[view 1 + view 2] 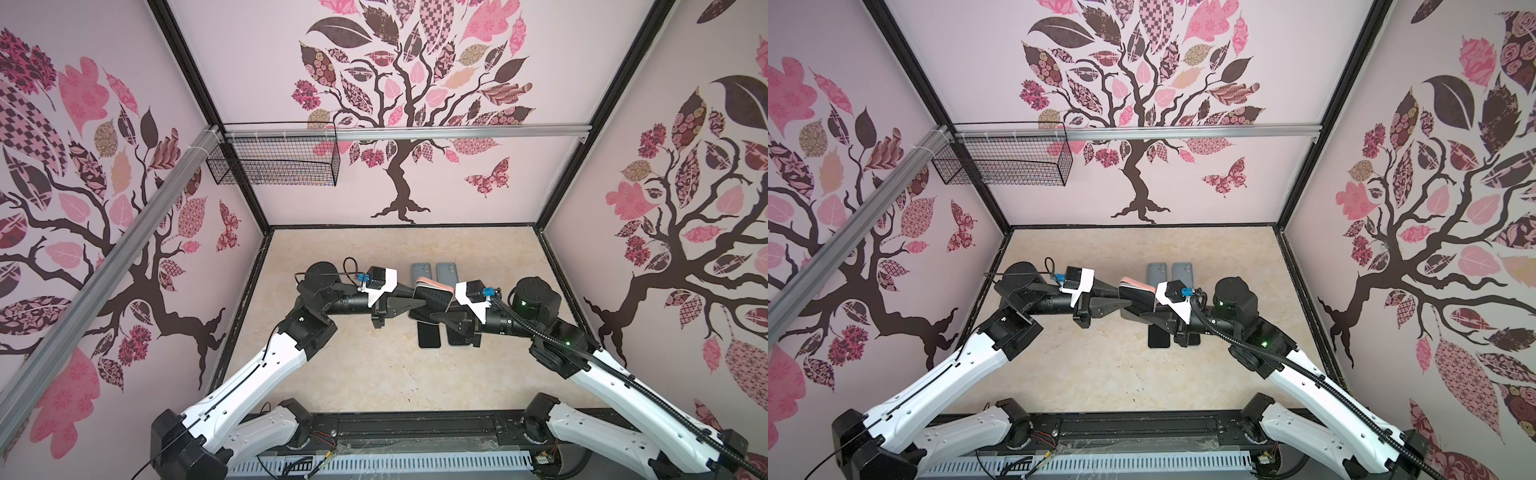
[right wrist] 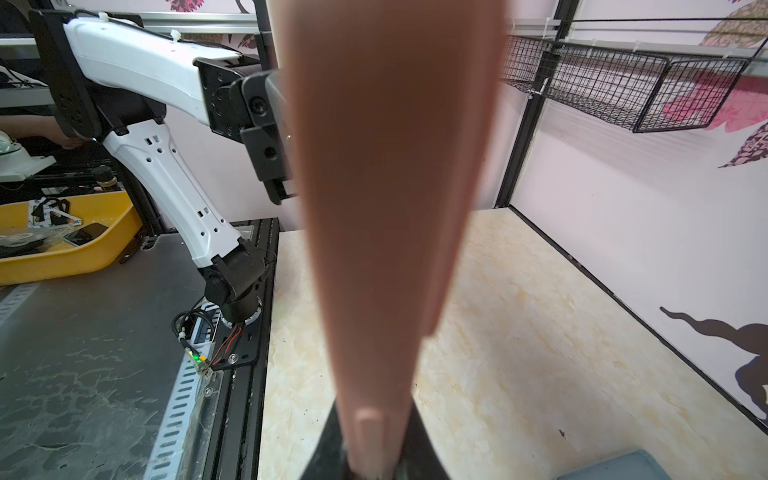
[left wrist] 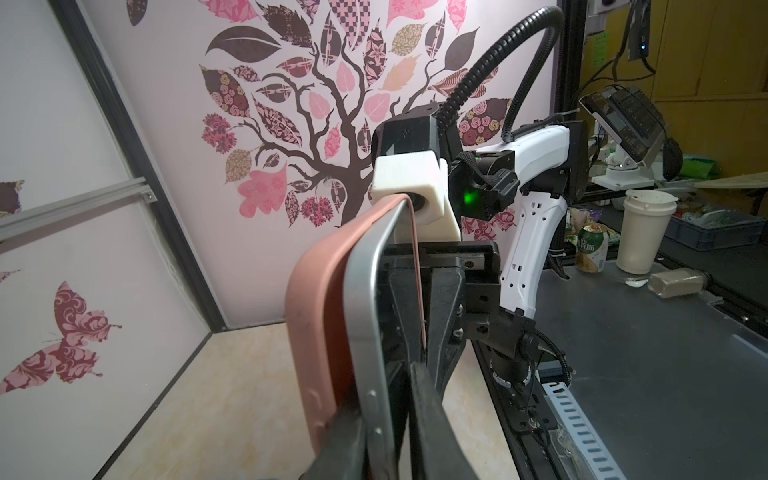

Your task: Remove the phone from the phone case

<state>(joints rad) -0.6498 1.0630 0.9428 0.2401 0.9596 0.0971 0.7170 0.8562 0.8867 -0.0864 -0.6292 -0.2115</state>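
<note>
table: lay at the bottom of the booth
wire basket: hung from the rail on the back wall, at its left end
phone: was up off the table over its middle, partly in the phone case
left gripper: was at the phone's left
right gripper: was at the phone's right
far left phone, far right phone: lay side by side behind the grippers
near left phone, near right phone: lay side by side before the grippers
</note>
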